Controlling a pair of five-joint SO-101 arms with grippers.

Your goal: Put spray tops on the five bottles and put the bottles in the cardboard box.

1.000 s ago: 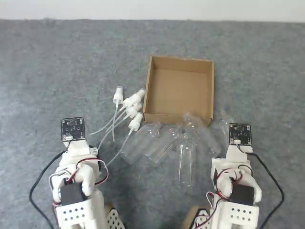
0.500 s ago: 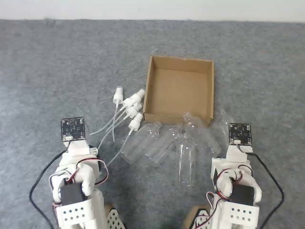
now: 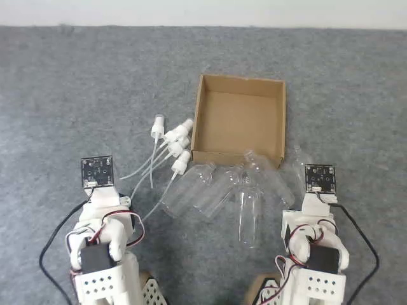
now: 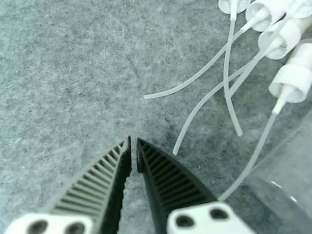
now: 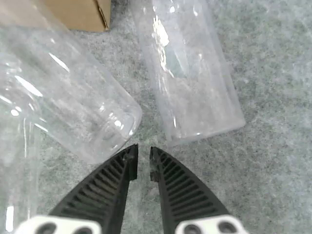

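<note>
Several clear bottles lie on their sides in front of the cardboard box (image 3: pixel 197 121), among them one (image 3: pixel 187 190) on the left, one (image 3: pixel 249 216) in the middle and one (image 3: pixel 299 162) on the right. White spray tops (image 3: pixel 173 143) with long tubes lie left of the box. My left gripper (image 4: pixel 134 144) is shut and empty over the carpet, just short of the tube ends (image 4: pixel 204 102) and spray tops (image 4: pixel 292 80). My right gripper (image 5: pixel 142 151) is shut and empty, its tips at the bases of two bottles (image 5: pixel 190 73) (image 5: pixel 63 97).
Grey carpet covers the table. The left arm (image 3: pixel 102 241) and right arm (image 3: pixel 315 241) stand at the near edge. The box is open on top with nothing inside, and its corner (image 5: pixel 78 12) lies beyond the bottles. Another bottle's side (image 4: pixel 287 170) lies beside the left gripper.
The clear bottles in front of the box have not moved. Neither arm has moved.
</note>
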